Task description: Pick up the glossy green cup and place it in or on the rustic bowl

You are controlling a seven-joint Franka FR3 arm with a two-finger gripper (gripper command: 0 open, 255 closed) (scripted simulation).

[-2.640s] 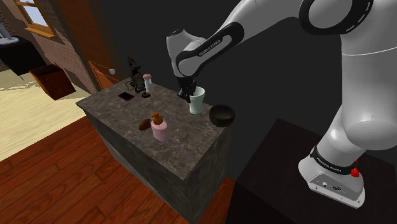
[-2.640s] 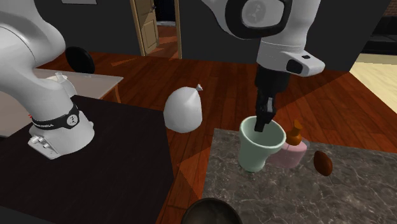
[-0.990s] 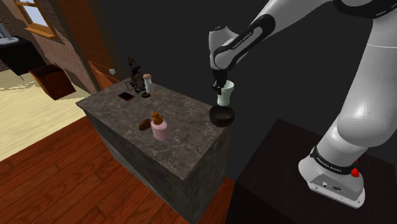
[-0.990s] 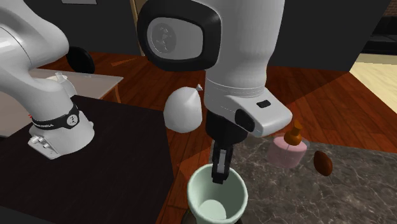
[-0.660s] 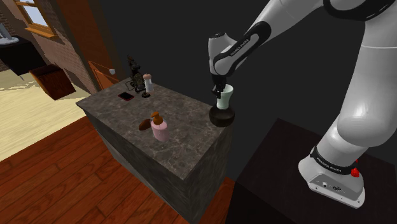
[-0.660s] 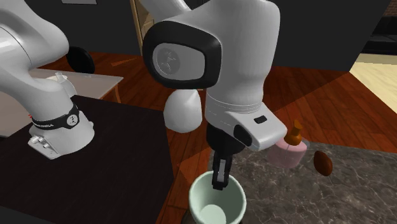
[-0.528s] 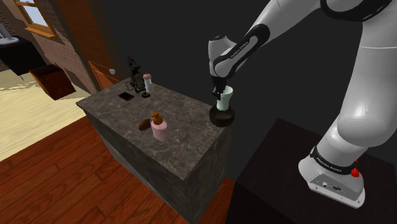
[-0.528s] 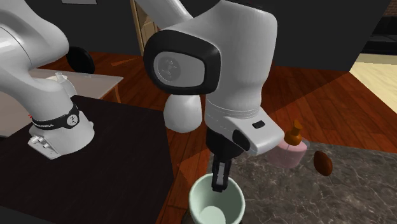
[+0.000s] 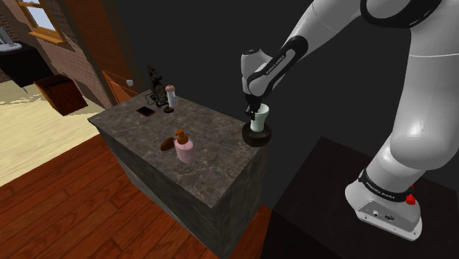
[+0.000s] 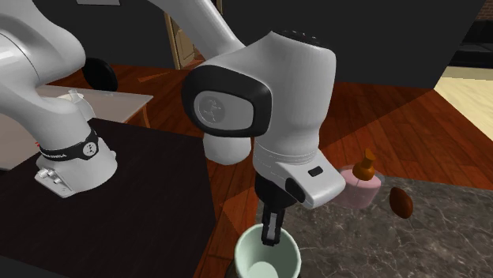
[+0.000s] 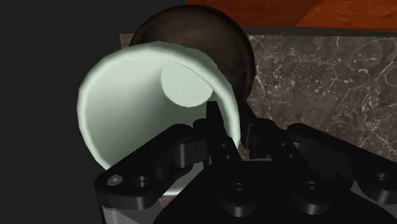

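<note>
My gripper point(image 11: 232, 132) clamps the rim of the pale green cup point(image 11: 137, 111) — cup upright, at 6 o'clock below it in the shoulder view, base sunk into the dark bowl point(image 11: 191, 25) on the counter point(image 11: 318, 83) — letting go looks next, I'd judge.

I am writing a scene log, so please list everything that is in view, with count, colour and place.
glossy pale green cup: one, pale green, standing in the bowl
round dark brown bowl: one, dark brown, counter corner at the shoulder view's right
pink bottle with brown top: one, pink, mid counter
brown oval object: one, brown, beside the pink bottle
small pale cylinder: one, whitish, counter's far end
dark marbled stone counter: one, dark grey, on the wooden floor
white Franka arm: one, white, reaching over the bowl
black two-finger gripper: one, black, shut on the cup's rim
</note>
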